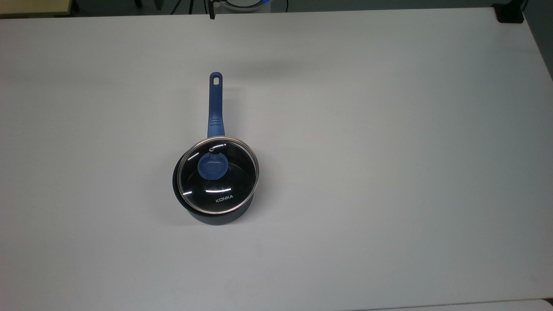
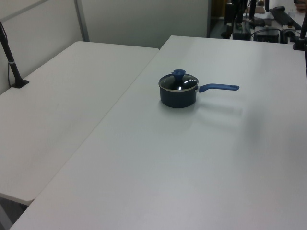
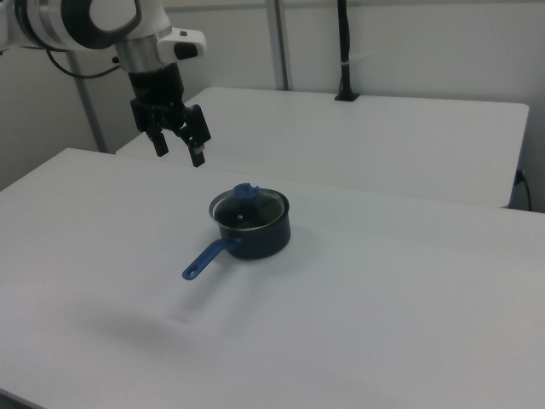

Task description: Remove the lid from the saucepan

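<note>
The dark saucepan (image 1: 216, 214) stands on the white table, its long blue handle (image 1: 215, 106) pointing to the top view's top. The clear glass lid (image 1: 218, 175) with steel rim and blue knob (image 1: 212, 166) sits on it. The saucepan (image 2: 178, 96) and lid (image 2: 178, 81) also appear in the left view, handle to the left view's right. In the right view, the saucepan (image 3: 255, 234) carries the lid (image 3: 249, 207), and my gripper (image 3: 178, 152) hangs open in the air, up and to the right view's left of it, holding nothing.
The white table (image 1: 389, 172) spreads wide around the pan. A second table (image 2: 62, 110) adjoins it on the left view's left. A black post (image 2: 12, 62) is clamped to that table. Dark equipment (image 2: 259, 28) stands beyond the far edge.
</note>
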Controlling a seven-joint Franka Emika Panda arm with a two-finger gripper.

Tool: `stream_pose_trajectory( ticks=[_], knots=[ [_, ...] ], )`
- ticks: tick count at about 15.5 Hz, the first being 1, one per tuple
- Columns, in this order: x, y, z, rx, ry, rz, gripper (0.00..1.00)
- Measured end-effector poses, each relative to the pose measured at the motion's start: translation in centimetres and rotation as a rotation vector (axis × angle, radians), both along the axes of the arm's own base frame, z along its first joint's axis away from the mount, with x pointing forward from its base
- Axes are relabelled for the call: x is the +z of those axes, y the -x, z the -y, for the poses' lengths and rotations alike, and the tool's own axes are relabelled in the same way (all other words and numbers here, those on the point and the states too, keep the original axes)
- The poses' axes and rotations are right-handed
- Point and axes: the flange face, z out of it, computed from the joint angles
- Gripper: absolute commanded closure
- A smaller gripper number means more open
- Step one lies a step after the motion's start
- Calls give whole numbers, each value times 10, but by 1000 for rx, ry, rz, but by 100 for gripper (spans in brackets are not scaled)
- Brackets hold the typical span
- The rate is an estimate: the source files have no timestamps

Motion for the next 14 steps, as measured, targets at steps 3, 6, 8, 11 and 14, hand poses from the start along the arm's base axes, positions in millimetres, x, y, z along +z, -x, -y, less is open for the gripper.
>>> stream_pose_trajectory(
  ticks=[3, 6, 8, 11, 14],
  knots=[
    [0, 0, 3, -5, 0, 0, 0],
    [1, 0, 4, -6, 0, 6, 0],
    [2, -2, 4, -6, 1, 19, 0],
    [2, -3, 4, 3, 2, 25, 0],
    [-6, -16, 10, 128, 16, 71, 0]
  ],
)
